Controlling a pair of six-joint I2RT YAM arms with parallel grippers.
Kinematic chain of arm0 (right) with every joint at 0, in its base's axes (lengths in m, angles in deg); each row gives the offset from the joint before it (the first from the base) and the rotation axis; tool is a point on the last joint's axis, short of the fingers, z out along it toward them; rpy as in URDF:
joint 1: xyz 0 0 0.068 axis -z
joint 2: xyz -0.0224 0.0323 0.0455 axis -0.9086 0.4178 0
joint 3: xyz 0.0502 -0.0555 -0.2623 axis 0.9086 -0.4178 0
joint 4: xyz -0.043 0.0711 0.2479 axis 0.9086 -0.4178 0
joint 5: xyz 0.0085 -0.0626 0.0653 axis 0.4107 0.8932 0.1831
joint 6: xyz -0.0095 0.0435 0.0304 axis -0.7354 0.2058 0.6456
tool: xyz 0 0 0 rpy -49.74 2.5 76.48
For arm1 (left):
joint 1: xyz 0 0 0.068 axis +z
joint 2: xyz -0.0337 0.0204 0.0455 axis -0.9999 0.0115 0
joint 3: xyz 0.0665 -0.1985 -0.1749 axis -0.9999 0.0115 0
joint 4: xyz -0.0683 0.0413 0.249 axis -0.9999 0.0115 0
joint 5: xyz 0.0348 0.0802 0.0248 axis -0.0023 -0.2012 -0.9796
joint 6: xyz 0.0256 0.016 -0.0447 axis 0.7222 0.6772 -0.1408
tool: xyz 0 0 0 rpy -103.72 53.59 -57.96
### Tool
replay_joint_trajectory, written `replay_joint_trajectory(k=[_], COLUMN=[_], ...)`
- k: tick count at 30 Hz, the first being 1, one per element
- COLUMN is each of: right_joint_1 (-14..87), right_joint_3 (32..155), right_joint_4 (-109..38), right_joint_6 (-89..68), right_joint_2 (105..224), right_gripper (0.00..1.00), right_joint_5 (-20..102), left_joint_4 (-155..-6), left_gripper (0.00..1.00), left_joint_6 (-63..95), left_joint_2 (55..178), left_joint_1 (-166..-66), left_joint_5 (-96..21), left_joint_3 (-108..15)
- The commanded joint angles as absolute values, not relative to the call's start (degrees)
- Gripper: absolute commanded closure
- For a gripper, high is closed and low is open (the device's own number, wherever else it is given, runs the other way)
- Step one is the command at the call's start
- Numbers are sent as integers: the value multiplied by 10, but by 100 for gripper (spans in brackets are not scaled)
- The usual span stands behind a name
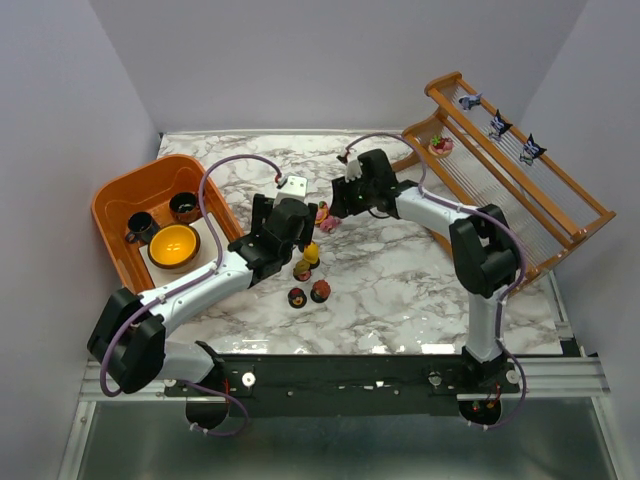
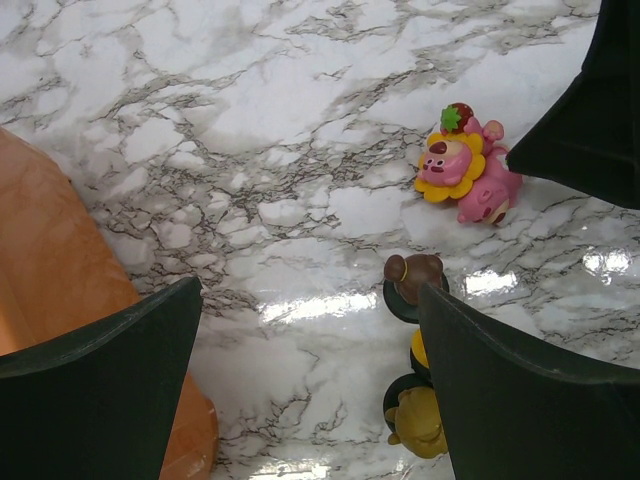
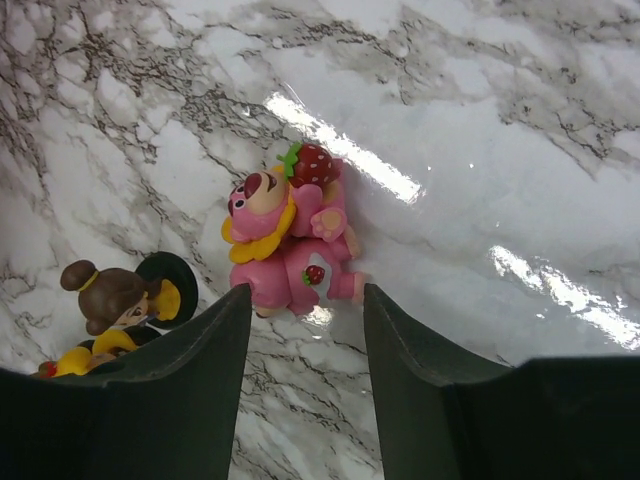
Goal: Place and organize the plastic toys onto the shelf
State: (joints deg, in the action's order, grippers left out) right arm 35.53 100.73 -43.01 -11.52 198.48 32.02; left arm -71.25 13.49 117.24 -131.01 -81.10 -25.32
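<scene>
1. The marble table [image 1: 400, 290] carries everything.
2. The shelf [image 1: 505, 185] stands slanted at the far right. Three purple-black toys [image 1: 498, 125] sit along its upper tier, and one pink-red toy [image 1: 440, 145] sits on the lower tier near the left end.
3. An orange tub [image 1: 125, 190] at the far left holds two dark cups [image 1: 185, 207] and a yellow bowl [image 1: 174, 246].
4. The left gripper [image 2: 310, 340] hangs over bare marble beside the tub with its jaws spread wide and nothing between them.
5. The right gripper [image 3: 305, 295] is low over the table centre, with its jaws partly apart on either side of the pink toy's feet. I cannot tell whether they press on it.
6. The pink toy [image 3: 290, 240], with a yellow ruff and a strawberry on its head, lies on its back on the marble.
7. Just beside it stands a brown-haired figurine [image 3: 110, 295]. Nearer the arms' bases, a yellow toy [image 1: 311, 254] and three dark brown-red ones [image 1: 320, 291] cluster on the table.
</scene>
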Motion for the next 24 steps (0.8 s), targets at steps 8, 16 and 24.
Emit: replay_joint_trajectory(k=[8, 16, 24], right_joint_1=[353, 354, 354], right_joint_3=[1009, 1009, 962], right_joint_4=[-382, -374, -369], right_joint_6=[-51, -38, -31], right_joint_2=[2032, 2050, 2023], right_gripper=[54, 60, 67], right_joint_5=[300, 314, 308], left_joint_4=[-725, -727, -727], left_gripper=[1, 1, 1], left_joint_6=[137, 139, 141], left_joint_2=[1156, 1156, 1155], left_joint_1=[-1317, -1319, -1322], left_joint_5=[-820, -822, -822], left_joint_3=[-247, -245, -246])
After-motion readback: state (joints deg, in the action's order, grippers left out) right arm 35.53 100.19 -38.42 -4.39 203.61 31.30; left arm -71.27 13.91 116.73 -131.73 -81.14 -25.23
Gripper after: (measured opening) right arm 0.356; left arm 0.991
